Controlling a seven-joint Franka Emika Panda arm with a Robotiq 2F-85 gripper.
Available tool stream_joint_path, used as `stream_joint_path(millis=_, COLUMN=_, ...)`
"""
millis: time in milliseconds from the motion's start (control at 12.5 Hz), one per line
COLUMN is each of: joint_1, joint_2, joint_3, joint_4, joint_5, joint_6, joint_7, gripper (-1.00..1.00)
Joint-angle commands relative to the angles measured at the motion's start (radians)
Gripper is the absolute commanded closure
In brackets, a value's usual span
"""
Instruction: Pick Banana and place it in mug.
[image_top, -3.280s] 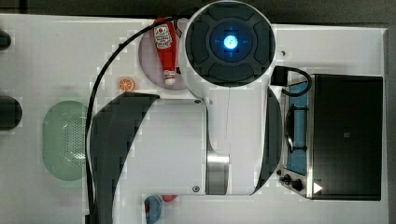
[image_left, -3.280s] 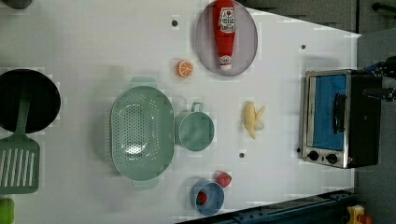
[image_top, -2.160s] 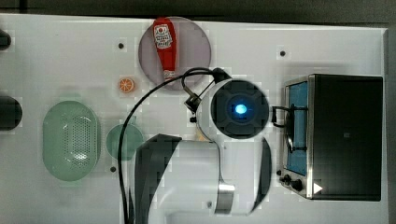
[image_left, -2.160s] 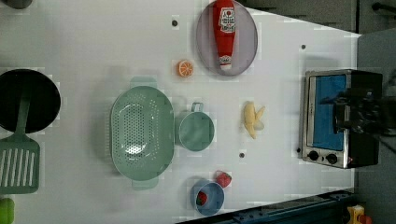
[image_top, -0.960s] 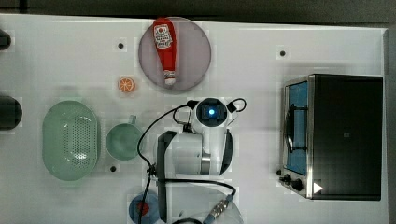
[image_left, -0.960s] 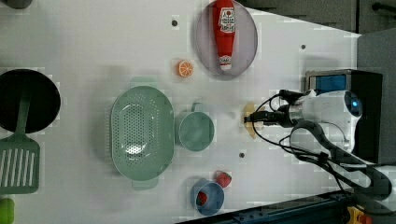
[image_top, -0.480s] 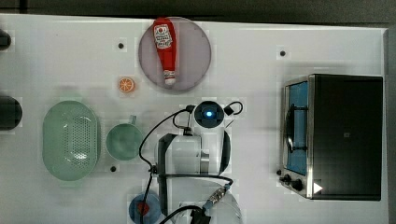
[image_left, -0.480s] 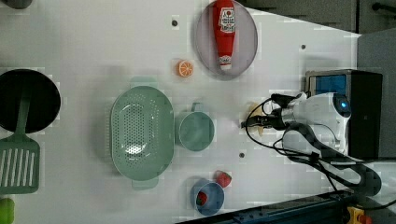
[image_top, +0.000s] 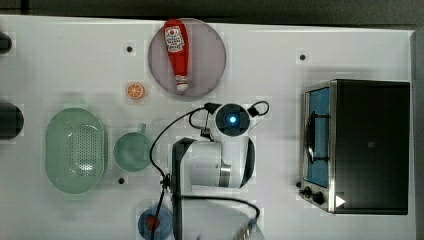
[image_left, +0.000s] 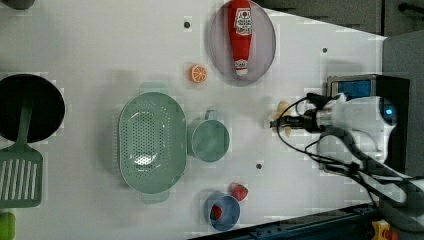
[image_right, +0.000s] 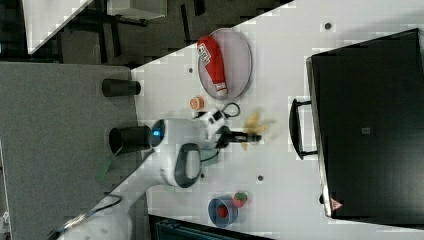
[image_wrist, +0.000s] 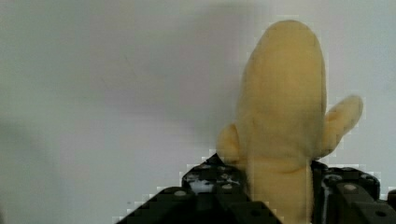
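While hand pinches banana | long axis across fingers

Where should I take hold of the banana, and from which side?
Grip the banana across its thick central body, coming straight down from above: it lay flat on the table, and its stubby side nubs are too small to hold.

A white robot arm reaches in from the left view's right. Its black gripper sits at a small pale yellow toy banana. A round pale green mug stands apart, beside a big green holey strainer.
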Motion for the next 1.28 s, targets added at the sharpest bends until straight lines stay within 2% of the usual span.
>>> stream_joint_path(millis=80, joint_1=0.011, joint_2=-0.215, joint_3=-0.004, joint_4=0.046, joint_5=-0.014, joint_6=-0.061, joint_7=-0.019, gripper=0.3)
stream_joint_path(millis=400, joint_1=0.024, joint_2=-0.367, joint_3=0.027, joint_4=0.144, joint_5=-0.014, joint_6=-0.395, joint_7=0.013, gripper=0.3)
stream_joint_path(millis=640, joint_1=0.029, joint_2=-0.449, joint_3=0.081, joint_4=0.236, joint_5=-0.014, joint_6=-0.552, joint_7=0.116, gripper=0.3)
stream_joint_path(millis=800, joint_1=0.038, joint_2=-0.471, joint_3=0.14, joint_4=0.272, joint_5=-0.014, joint_6=-0.608, joint_7=0.183, gripper=0.3)
stream_joint_path(millis=1040, joint_1=0.056, joint_2=-0.467, joint_3=0.281, joint_4=0.281, joint_5=-0.008, joint_6=-0.631, joint_7=0.471, gripper=0.3)
stream_joint_path(millis=1280, joint_1=0.067, joint_2=-0.431, joint_3=0.386, joint_4=0.275, joint_5=0.002, joint_6=-0.626, joint_7=0.646, gripper=0.3)
